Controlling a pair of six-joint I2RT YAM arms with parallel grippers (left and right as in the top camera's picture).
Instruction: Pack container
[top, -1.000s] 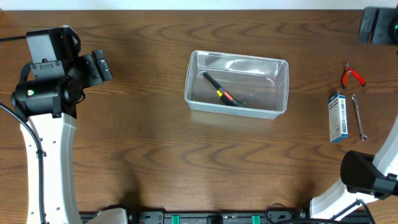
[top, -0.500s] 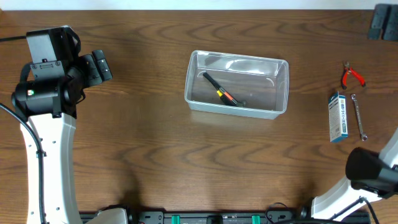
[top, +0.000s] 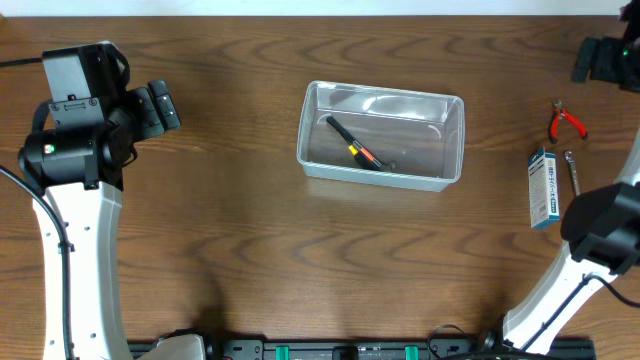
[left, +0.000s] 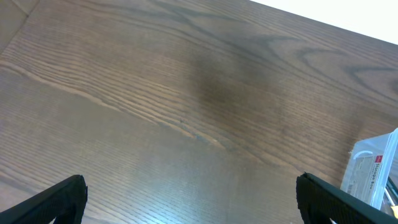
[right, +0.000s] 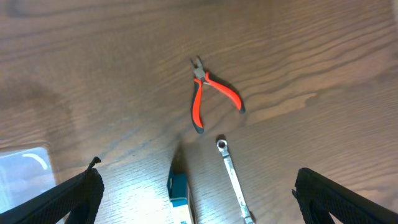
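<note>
Container: a clear plastic tub (top: 420, 150) with rounded corners and low walls. It stands in the upper middle of the overhead frame, a little right of centre. Its edge also shows at the right border of the left wrist view (left: 373, 171) and in the lower left of the right wrist view (right: 22, 171).
Inside it: one black tool with an orange-red part (top: 353, 144), lying diagonally in the left half.
Right side of the table (top: 240, 220): red-handled pliers (top: 566, 122); below them a blue box (top: 543, 187), with a slim wrench (top: 572, 172) just beside it.
In the way: the right arm elbow (top: 605, 225) covers the lower end of the wrench in the overhead frame.
Left gripper (top: 160, 108): upper left, well apart from the container, fingers spread wide, holding nothing.
Right gripper (top: 603, 60): upper right corner, fingers spread wide, empty.
Change: the right gripper has come down from the top edge and the elbow has moved up the frame. The container and tools lie as before.
</note>
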